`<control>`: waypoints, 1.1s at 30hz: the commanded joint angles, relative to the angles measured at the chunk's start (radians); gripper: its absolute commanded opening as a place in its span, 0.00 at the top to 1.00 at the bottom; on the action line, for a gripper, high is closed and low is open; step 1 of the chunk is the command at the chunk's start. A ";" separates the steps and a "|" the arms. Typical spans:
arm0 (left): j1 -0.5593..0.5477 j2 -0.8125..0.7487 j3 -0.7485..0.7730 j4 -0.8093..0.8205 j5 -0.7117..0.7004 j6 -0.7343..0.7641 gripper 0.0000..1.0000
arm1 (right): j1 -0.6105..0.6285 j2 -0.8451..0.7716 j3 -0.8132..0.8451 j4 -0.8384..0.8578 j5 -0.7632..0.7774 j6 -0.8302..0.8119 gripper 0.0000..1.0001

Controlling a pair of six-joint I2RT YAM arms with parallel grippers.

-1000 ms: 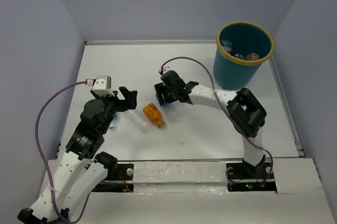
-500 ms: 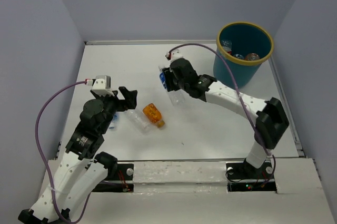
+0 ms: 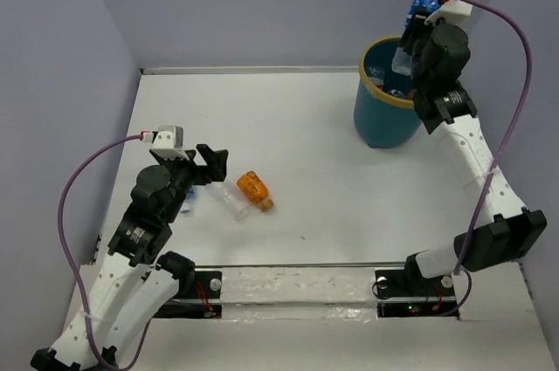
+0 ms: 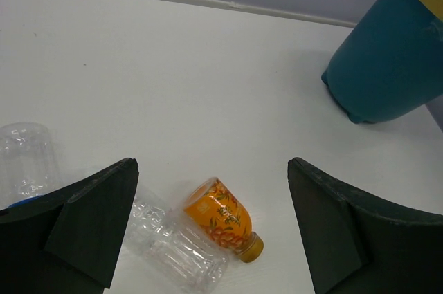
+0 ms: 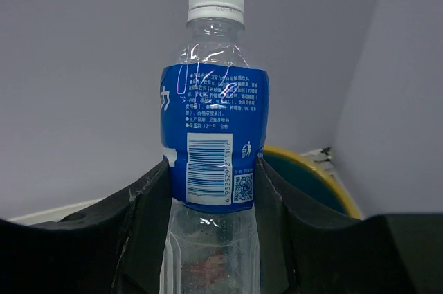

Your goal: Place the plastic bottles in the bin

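- Left gripper point(image 4: 211, 168): hangs over the left part of the table point(image 3: 332, 205), fingers spread wide, grips nothing.
- Clear bottle with a blue label point(image 4: 26, 159): lies on the table just beside the left finger, partly hidden under it in the left wrist view.
- Second clear bottle point(image 3: 229, 203): lies on its side near the left gripper, touching or almost touching the orange bottle; cannot tell which.
- Orange bottle point(image 3: 253, 189): lies on its side between the two spread fingers in the left wrist view, cap toward the near edge of the table; not gripped.
- Bin point(image 3: 380, 122): stands upright at the far right corner of the table, well apart from the three lying bottles; holds already some bottles point(image 3: 417, 92), too small to tell exactly.
- Right gripper point(image 5: 211, 190): is raised high over the far rim of the bin, fingers closed narrow on the body of the blue-labelled bottle.
- Blue-labelled bottle point(image 5: 214, 128): stands upright between the right fingers point(image 5: 149, 204), white cap up, label with barcode toward the wrist camera; is above the bin, not inside it.
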 commanded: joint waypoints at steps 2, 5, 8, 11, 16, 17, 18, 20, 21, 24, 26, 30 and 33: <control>0.006 -0.007 -0.003 0.038 0.003 0.002 0.01 | -0.162 0.070 -0.104 0.165 -0.056 -0.024 0.69; 0.009 -0.013 -0.003 0.033 -0.015 0.003 0.01 | -0.227 0.079 -0.141 0.170 -0.086 0.008 0.68; 0.012 -0.009 -0.002 0.025 -0.031 0.000 0.01 | -0.238 0.045 -0.199 0.185 -0.112 0.054 0.41; 0.014 0.011 0.000 0.016 -0.032 -0.003 0.01 | -0.238 0.016 -0.224 0.185 -0.170 0.063 0.04; 0.020 0.043 0.005 0.010 -0.032 -0.009 0.01 | -0.224 -0.080 -0.244 0.099 -0.331 0.169 0.03; 0.023 0.046 0.003 0.010 -0.032 -0.011 0.01 | -0.204 -0.097 -0.264 0.099 -0.389 0.216 0.05; 0.026 0.054 0.005 0.010 -0.034 -0.012 0.01 | -0.143 -0.111 -0.302 0.099 -0.413 0.224 0.05; 0.038 0.063 0.005 0.010 -0.035 -0.018 0.01 | -0.054 -0.137 -0.343 0.098 -0.419 0.233 0.06; 0.043 0.069 0.005 0.010 -0.032 -0.020 0.01 | -0.005 -0.142 -0.365 0.101 -0.424 0.232 0.06; 0.050 0.085 0.003 0.004 -0.029 -0.037 0.01 | 0.176 -0.119 -0.442 0.110 -0.499 0.241 0.11; 0.050 0.091 -0.003 -0.001 -0.026 -0.055 0.01 | 0.279 -0.084 -0.478 0.110 -0.569 0.262 0.18; 0.050 0.121 -0.008 -0.031 -0.020 -0.116 0.01 | 0.406 0.063 -0.477 0.059 -0.641 0.292 0.27; 0.050 0.147 -0.012 -0.071 -0.063 -0.187 0.01 | 0.489 0.161 -0.454 0.067 -0.698 0.296 0.24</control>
